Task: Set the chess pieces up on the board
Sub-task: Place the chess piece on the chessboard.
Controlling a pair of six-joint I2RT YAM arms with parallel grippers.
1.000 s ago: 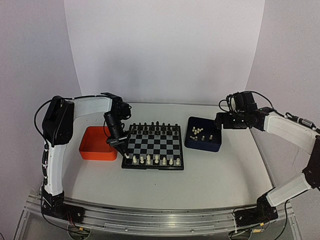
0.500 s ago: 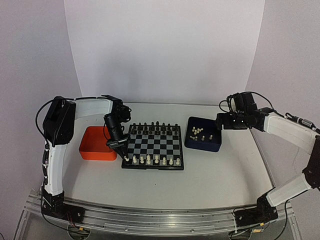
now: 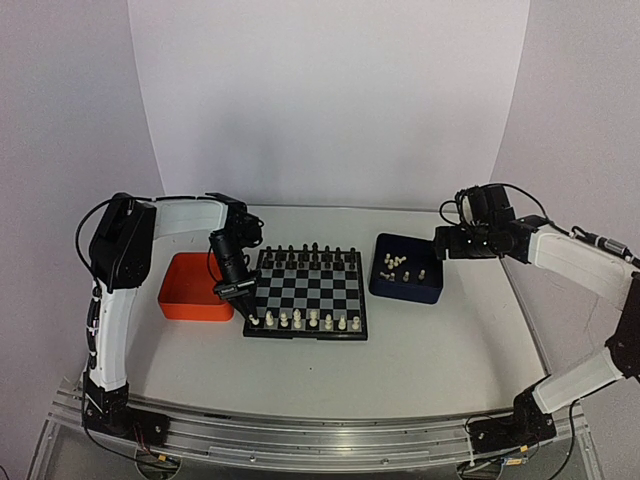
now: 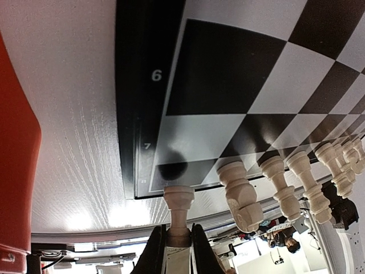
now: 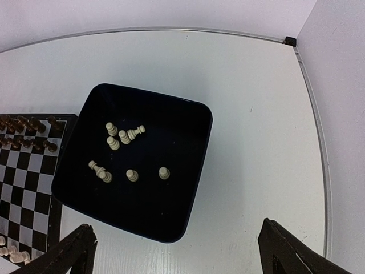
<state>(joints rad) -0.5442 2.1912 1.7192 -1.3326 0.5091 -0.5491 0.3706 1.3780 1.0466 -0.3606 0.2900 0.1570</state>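
Observation:
The board (image 3: 310, 292) lies mid-table with a row of black pieces (image 3: 310, 250) along its far edge and cream-white chess pieces (image 3: 312, 321) along its near row. My left gripper (image 3: 246, 298) is shut on one white piece (image 4: 178, 208) by its top and holds it upright at the board's near-left corner square (image 4: 171, 170). Its shadow falls on that square. Neighbouring white pieces (image 4: 242, 194) stand beside it. My right gripper (image 5: 179, 251) hangs open and empty above the dark blue tray (image 5: 194, 188), where several white pieces (image 5: 120, 137) lie loose.
An orange tray (image 3: 190, 292) sits just left of the board, close to my left arm; its wall (image 4: 14, 171) shows in the left wrist view. The blue tray (image 3: 408, 285) stands right of the board. Curved white backdrop behind.
My left gripper has shifted slightly nearer and lower with the white piece, toward the board's near-left corner. The right arm has not moved.

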